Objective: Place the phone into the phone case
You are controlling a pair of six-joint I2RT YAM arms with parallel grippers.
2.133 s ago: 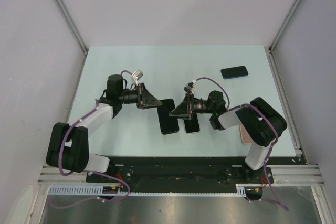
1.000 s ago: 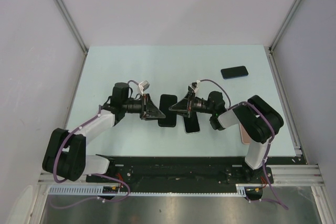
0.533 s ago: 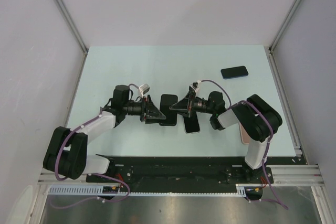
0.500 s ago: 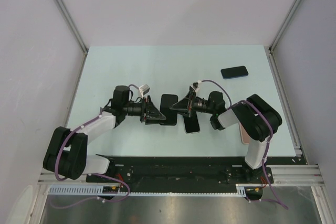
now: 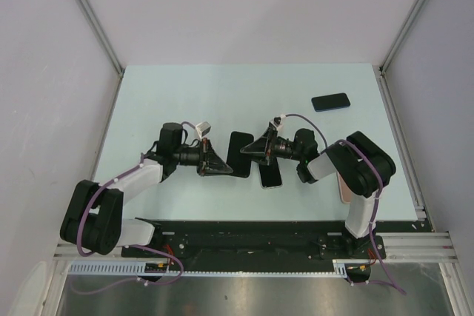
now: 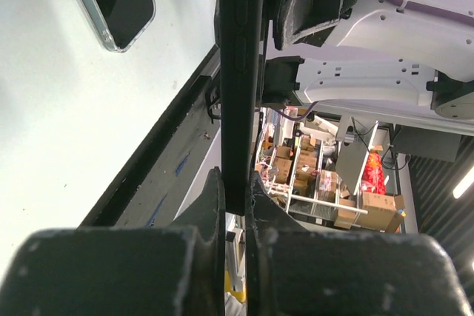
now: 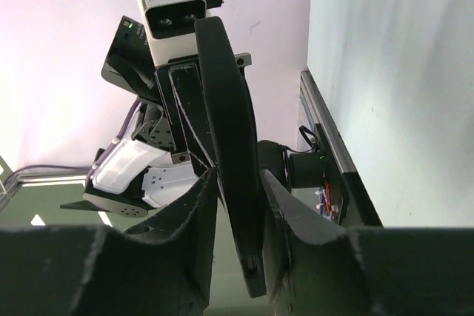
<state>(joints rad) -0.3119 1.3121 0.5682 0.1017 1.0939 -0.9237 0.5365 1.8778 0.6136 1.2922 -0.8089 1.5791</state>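
**Progress:** fitting not done, by the look of it. One black slab [image 5: 240, 146] is up off the table [image 5: 185, 94] at centre, held level between the two arms. Whether it is the phone or the case cannot be told. A second dark handset [image 5: 270, 176] lies flat just near-right of it, apart from it.

**Left fingers** [image 6: 235, 190]: clamped on the slab's edge, no gap showing.

**Right fingers** [image 7: 237, 183]: straddling the opposite end; a firm grip cannot be told.

**Slab:** thin, rigid, matt black, rounded corners, slots along one side.

**Flat handset:** glossy dark face, pale translucent rim.

**Table:** smooth, pale blue-green.

**Also:** black phone [image 5: 330, 101] far right; pink flat piece [image 5: 346, 192] near right.
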